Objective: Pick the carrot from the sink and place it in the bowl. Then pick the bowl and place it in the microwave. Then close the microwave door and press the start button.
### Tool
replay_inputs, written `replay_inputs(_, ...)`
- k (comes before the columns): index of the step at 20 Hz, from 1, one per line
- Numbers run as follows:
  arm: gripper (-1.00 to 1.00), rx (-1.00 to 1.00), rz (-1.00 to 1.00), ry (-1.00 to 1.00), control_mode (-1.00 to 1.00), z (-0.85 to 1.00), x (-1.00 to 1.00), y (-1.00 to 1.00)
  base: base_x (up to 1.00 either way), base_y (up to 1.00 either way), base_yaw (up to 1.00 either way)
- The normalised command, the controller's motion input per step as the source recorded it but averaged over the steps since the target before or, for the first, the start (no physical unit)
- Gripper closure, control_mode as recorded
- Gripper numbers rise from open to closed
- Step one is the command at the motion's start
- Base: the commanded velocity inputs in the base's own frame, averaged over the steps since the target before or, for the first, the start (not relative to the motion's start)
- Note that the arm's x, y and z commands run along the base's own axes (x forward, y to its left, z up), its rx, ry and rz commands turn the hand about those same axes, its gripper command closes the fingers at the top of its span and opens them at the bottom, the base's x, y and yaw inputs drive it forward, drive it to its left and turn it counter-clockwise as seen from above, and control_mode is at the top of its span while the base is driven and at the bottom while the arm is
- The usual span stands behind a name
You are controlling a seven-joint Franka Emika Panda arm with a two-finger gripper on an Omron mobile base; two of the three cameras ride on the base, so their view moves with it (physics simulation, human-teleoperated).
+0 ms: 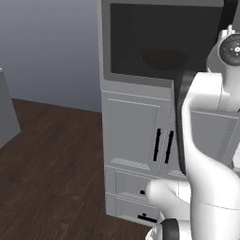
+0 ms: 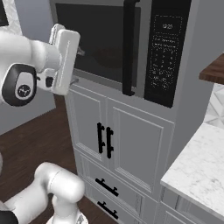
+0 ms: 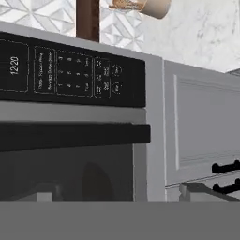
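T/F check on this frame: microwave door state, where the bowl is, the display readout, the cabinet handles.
1. The microwave door is shut. True.
2. The bowl sits on the floor beside the cabinets. False: its dim reddish shape shows behind the door's dark window, inside the microwave.
3. The control panel reads 12:20. True, legible in the hand view.
4. The cabinet doors below the microwave have white round knobs. False: they have black bar handles.
5. The door handle is a dark vertical bar. True.
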Motion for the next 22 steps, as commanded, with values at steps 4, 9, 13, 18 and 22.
replay_inputs(4, -1.0, -0.46, 0.0, 0.42, -1.0, 0.0, -0.87, 0.0, 0.0, 0.0, 0.0)
replay_inputs(9, 1.0, -0.46, 0.0, 0.36, -1.0, 0.0, -0.68, -0.04, 0.0, 0.0, 0.0)
replay_inputs(13, 1.0, -0.38, 0.04, 0.23, -1.0, 0.0, -0.74, -0.27, 0.0, 0.0, 0.0)
replay_inputs(18, 1.0, -0.37, 0.09, 0.08, -1.0, -0.16, -0.55, -0.03, 0.0, 0.0, 0.0)
replay_inputs(22, 1.0, -0.22, 0.15, -0.08, -1.0, -0.4, -0.49, -0.14, 0.0, 0.0, 0.0)
